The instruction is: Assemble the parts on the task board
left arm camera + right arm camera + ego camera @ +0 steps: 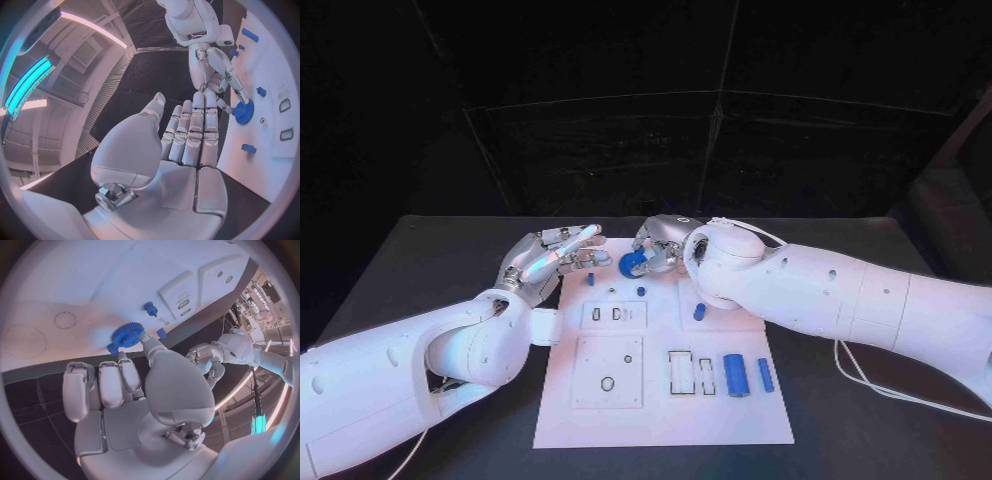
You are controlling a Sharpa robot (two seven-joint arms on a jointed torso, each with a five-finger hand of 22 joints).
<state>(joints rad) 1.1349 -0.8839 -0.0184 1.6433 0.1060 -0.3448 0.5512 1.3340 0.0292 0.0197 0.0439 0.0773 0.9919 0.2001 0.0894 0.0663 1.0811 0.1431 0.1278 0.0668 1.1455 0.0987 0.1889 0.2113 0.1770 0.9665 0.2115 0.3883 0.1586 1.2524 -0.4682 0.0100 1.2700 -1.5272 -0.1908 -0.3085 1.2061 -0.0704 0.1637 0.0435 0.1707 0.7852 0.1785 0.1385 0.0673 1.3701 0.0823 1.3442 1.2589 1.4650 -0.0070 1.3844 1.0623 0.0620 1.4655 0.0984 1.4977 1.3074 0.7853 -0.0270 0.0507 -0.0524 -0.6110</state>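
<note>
The right hand (653, 252) pinches a small blue gear (633, 264) between its thumb and a fingertip; its other fingers are curled in beside it. In the head view the gear is a little below the centre of the frame, at the far edge of the white board (661, 420). The right wrist view shows the gear (128, 335) very close to the board surface; I cannot tell if it touches.

The left hand (557, 250) holds nothing. Its fingers are straight and close together, near the gear on its left side.

I judge the gear to be light, stiff and of smooth plastic. The teeth give some grip, so holding it by the rim is good. A pinch like this can let it tilt or slip, so gentle pressure is better.

The board has several recesses. In the lower middle of the head view, a narrow slot (681, 372) looks empty, and two blue cylinders (734, 375) lie to the right of it. Two small blue pegs (642, 291) stand near the top of the board.
</note>
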